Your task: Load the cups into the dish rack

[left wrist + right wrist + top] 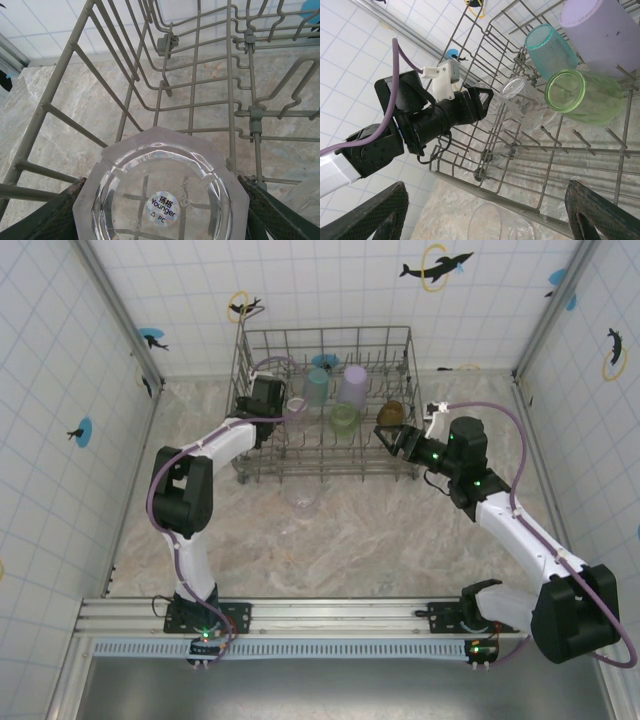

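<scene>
Got left arm stretched in over the left end of the dish rack (325, 332), elbow raised, wrist tipped down. Holding a clear cup (162, 192) in left gripper (165, 217), jaws spread wide and pressed on opposite sides of its wall, base toward the wrist camera. Inside the rack near the left side wall; can't tell if it's touching the floor wires.

Expect light, slick, thin plastic that probably flexes. Take it across the side wall with modest squeeze.

Mid-rack, counting teal cup (317, 386), lavender cup (352, 383), green cup (344, 418) and amber cup (390, 412).

Spotting a second clear cup (303, 502) on the table (400, 530) just in front of the rack, not loaded.

Got right arm bent in from the right, right gripper (392, 438) at the rack's front-right corner, jaws wide apart, nothing between.
</scene>
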{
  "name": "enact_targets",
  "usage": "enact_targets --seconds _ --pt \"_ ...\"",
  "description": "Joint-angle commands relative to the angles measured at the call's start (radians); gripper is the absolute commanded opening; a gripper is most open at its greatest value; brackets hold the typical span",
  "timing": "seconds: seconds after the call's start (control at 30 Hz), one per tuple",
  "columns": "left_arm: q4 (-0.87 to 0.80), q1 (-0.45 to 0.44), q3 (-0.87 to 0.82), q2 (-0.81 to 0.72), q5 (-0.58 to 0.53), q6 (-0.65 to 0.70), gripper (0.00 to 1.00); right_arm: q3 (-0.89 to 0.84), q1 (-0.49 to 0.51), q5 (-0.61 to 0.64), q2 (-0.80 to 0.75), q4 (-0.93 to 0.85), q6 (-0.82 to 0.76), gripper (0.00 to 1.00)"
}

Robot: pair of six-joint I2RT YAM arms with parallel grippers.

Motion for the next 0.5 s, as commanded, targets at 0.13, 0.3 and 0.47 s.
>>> enact_targets --seconds 0.13,0.3,0.47 --pt "0.035 0.018 -0.056 0.020 -0.100 -0.005 0.50 -0.025 -0.003 -0.002 -0.028 0.021 0.000 0.84" --pt "0.074 0.018 -0.082 -0.002 -0.111 -0.019 0.66 -0.022 -0.002 -0.002 -0.024 0.020 0.001 0.84" --pt "0.092 0.017 -0.085 -0.023 -0.100 -0.044 0.82 -0.019 -0.003 -0.002 -0.020 0.020 0.002 0.84"
